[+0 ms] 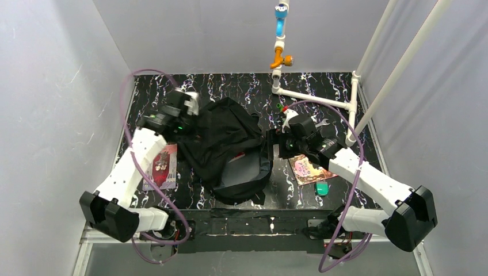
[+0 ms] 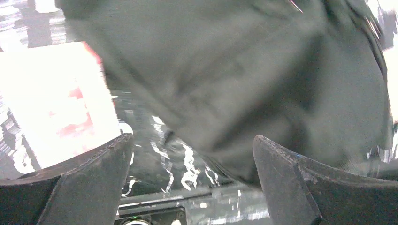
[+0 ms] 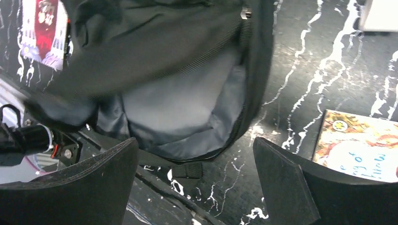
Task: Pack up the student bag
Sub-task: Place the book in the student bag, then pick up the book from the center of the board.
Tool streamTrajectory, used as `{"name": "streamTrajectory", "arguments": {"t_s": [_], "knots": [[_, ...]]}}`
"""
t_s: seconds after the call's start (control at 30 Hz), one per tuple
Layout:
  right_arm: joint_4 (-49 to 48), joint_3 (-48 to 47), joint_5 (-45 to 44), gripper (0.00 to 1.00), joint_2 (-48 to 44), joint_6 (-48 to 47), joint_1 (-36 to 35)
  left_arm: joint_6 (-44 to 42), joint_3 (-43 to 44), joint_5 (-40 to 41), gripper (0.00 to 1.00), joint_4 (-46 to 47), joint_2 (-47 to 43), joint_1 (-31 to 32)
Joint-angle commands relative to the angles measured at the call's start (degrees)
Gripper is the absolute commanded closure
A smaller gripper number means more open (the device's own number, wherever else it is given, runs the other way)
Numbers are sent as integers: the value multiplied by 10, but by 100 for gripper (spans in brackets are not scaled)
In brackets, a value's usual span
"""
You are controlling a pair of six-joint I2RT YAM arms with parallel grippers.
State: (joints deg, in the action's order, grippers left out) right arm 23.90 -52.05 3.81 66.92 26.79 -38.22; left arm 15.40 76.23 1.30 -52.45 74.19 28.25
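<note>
The student bag (image 1: 230,144), a large black backpack, lies in the middle of the table with its main zip open and the grey lining (image 3: 183,103) showing. My left gripper (image 1: 194,112) hovers at the bag's far left corner. In the left wrist view its fingers stand wide apart with table and some of the bag's fabric between them, and black fabric (image 2: 234,70) fills the frame above. My right gripper (image 1: 271,145) is at the bag's right edge, open and empty (image 3: 195,150), just off the open mouth and a small strap loop (image 3: 187,169).
A red-covered book (image 1: 164,167) lies left of the bag. A pink and yellow book (image 1: 308,169) and a small green object (image 1: 321,188) lie to its right. A white pipe frame (image 1: 313,100) with an orange valve (image 1: 282,59) stands at the back right.
</note>
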Motion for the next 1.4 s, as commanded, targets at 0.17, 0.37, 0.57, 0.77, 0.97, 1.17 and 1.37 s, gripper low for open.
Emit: {"name": "streamTrajectory", "arguments": {"t_s": [0.17, 0.37, 0.57, 0.77, 0.97, 1.17, 1.37], "knots": [[-39, -81, -13, 1, -3, -13, -40, 156, -132, 32, 2, 83, -32, -435], [-110, -93, 99, 2, 35, 6, -68, 124, -126, 5, 2, 106, 97, -537], [-195, -143, 164, 2, 180, 20, -199, 6, -71, -31, 2, 91, 226, -545], [-231, -223, 173, 2, 327, 19, -257, 18, -107, -69, 4, 124, 262, -544], [-259, -338, 127, 22, 483, 42, -280, 67, -157, -117, 14, 137, 259, -544], [-241, -447, 87, 26, 605, 56, -286, 120, -218, -183, 14, 152, 206, -544], [-212, -463, 41, 26, 643, 28, -288, 180, -290, -205, 16, 184, 124, -544]]}}
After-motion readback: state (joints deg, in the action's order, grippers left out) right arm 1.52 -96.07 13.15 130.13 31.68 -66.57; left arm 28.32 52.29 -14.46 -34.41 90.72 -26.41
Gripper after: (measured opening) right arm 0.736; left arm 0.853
